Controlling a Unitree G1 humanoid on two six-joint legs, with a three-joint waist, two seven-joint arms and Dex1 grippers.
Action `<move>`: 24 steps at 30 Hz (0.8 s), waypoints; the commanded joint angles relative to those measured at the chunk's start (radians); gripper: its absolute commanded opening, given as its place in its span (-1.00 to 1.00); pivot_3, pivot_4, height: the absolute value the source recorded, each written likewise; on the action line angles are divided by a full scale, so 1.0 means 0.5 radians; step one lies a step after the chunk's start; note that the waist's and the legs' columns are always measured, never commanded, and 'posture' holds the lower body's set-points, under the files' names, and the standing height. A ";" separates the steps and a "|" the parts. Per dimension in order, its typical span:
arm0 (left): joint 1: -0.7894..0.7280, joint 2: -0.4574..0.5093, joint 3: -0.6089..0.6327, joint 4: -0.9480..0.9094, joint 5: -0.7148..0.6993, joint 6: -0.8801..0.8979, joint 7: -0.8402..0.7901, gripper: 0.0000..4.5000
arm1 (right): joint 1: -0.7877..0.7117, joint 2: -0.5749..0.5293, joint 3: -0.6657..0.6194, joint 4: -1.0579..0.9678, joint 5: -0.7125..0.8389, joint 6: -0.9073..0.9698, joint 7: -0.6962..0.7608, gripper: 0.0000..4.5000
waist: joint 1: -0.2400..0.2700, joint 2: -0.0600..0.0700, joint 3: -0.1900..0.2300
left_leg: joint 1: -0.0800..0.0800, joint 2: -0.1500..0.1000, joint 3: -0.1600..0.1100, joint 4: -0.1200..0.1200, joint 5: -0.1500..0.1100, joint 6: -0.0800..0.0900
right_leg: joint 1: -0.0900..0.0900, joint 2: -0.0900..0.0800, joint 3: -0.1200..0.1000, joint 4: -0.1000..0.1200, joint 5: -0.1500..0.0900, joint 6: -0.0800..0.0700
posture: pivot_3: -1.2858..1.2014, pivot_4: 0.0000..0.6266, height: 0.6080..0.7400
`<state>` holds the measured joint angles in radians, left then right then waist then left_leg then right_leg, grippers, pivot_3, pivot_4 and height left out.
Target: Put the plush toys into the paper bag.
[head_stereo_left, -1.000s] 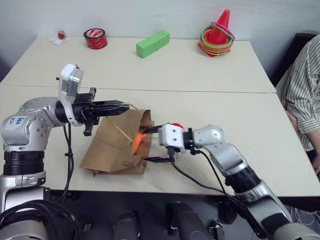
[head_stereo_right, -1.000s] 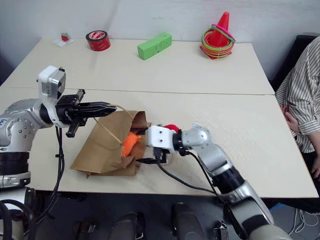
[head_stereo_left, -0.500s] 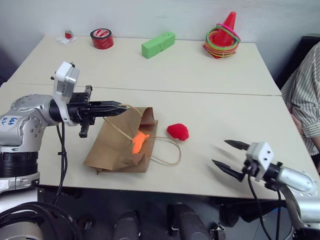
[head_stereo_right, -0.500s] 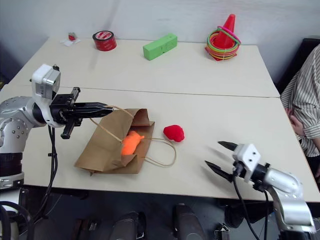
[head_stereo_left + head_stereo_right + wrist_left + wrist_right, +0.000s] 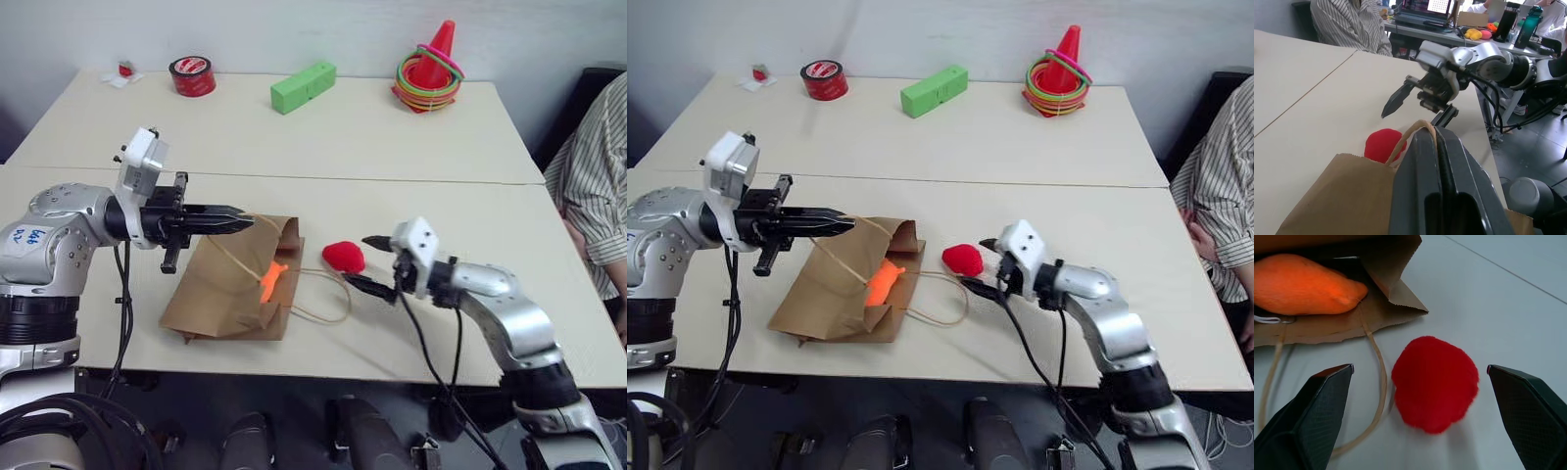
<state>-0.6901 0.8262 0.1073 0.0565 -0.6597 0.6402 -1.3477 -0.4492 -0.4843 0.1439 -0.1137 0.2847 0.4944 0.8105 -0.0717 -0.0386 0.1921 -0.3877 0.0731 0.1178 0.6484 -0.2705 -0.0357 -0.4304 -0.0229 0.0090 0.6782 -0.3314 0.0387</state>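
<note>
Brown kraft paper lies flat ahead of me: the paper bag [image 5: 230,289], on its side on the table [image 5: 470,147] with its mouth facing three o'clock. My left gripper [image 5: 240,218] is clenched on the bag's upper cord handle [image 5: 1415,132], lifting it so the top lip rises and the mouth gapes. The other handle loop [image 5: 328,299] trails loose on the tabletop towards three o'clock. The orange plush toy [image 5: 884,281] already sits just inside the opening, so I judge half the job done. The red plush toy [image 5: 1436,382] is still outside, on the table just beyond the bag's mouth at about two o'clock from it. My right gripper [image 5: 370,262] hovers beside it with its fingers [image 5: 1312,416] spread wide on either side, grasping nothing. The step in hand is picking up the red toy. Next I should ease forward until it sits between the fingers, close gently on the soft body, then carry it towards nine o'clock, past the loose loop, into the held-open mouth
</note>
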 commanded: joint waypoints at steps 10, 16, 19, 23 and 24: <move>-0.054 0.079 0.092 -0.055 -0.090 0.096 0.006 -1.00 | -0.270 0.063 0.170 0.327 -0.128 -0.287 0.262 -0.63 | 0.027 0.000 0.000 | 0.000 -0.001 0.001 0.000 -0.002 0.003 | 0.000 -0.002 -0.001 -0.002 0.000 0.001 | 0.03 -0.52 1.00; -0.116 0.099 0.119 -0.062 -0.204 0.280 -0.016 -1.00 | -0.342 0.252 0.276 -0.019 0.042 0.057 0.271 -0.86 | 0.019 0.000 0.000 | 0.000 0.001 0.000 0.000 -0.002 0.002 | 0.000 0.000 -0.002 0.000 0.000 0.001 | 0.03 -0.52 1.00; -0.120 0.086 0.095 -0.120 -0.270 0.376 -0.025 -1.00 | -0.430 0.547 0.408 0.211 -0.165 -0.053 0.008 -0.86 | -0.005 -0.001 0.000 | 0.002 0.002 0.000 0.001 0.000 -0.001 | 0.000 0.000 -0.002 0.004 0.000 0.000 | 0.03 -0.52 1.00; -0.122 0.086 0.076 -0.167 -0.307 0.441 -0.032 -1.00 | -0.545 0.873 0.424 0.565 -0.299 -0.247 -0.253 -0.86 | -0.015 -0.001 -0.001 | -0.001 0.001 -0.001 0.002 0.000 -0.001 | -0.002 -0.001 -0.002 0.005 0.000 -0.001 | 0.03 -0.52 1.00; -0.117 0.086 0.076 -0.174 -0.312 0.449 -0.030 -1.00 | -0.570 0.921 0.428 0.637 -0.321 -0.288 -0.280 -0.86 | -0.017 -0.001 -0.001 | -0.001 0.000 -0.001 0.002 0.000 0.000 | -0.001 -0.002 -0.002 0.005 0.000 0.000 | 0.03 -0.52 1.00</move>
<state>-0.7369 0.8600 0.1363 0.0055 -0.7895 0.8573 -1.3538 -0.7082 -0.0499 0.3655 0.1717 0.1440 0.4049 0.7078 -0.0801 -0.0392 0.1918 -0.3885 0.0729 0.1172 0.6493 -0.2707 -0.0356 -0.4312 -0.0244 0.0079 0.6802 -0.3316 0.0385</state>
